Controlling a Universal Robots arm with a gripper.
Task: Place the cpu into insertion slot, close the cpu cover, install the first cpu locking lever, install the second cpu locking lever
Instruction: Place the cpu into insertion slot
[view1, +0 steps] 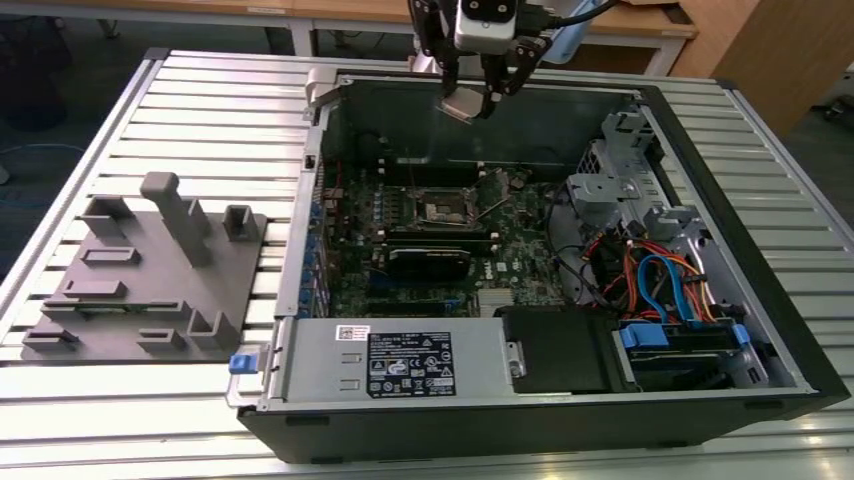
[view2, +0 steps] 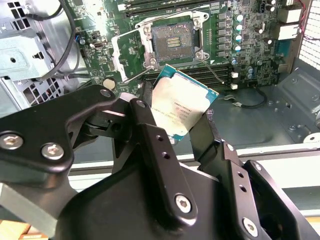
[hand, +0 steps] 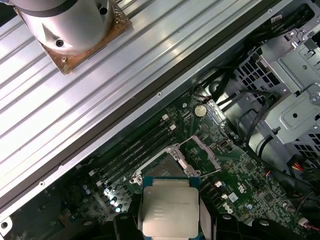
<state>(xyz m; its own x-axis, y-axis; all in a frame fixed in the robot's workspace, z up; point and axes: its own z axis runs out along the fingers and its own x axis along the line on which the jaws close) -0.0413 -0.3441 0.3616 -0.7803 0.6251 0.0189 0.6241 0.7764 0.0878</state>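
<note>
Pinching the cpu (view2: 182, 102) by its edges between the gripper (view2: 176, 125) fingers, high above the insertion slot (view2: 172, 42) with the cpu cover (view2: 116, 57) flipped open, and risking a crooked, jammed landing there from that tilted hold.

Small flat square cpu (view2: 182, 105), dull silver-tan top with thin green rim, clamped at two opposite edges in the gripper (view2: 177, 114), tilted, held up in air well above the circuit board (view2: 250, 45). Square dark insertion slot (view2: 172, 41) with silver rim, uncovered, contact field visible, nothing seated inside. Thin silver cpu cover (view2: 127, 50) swung open, just beside the slot.
</note>
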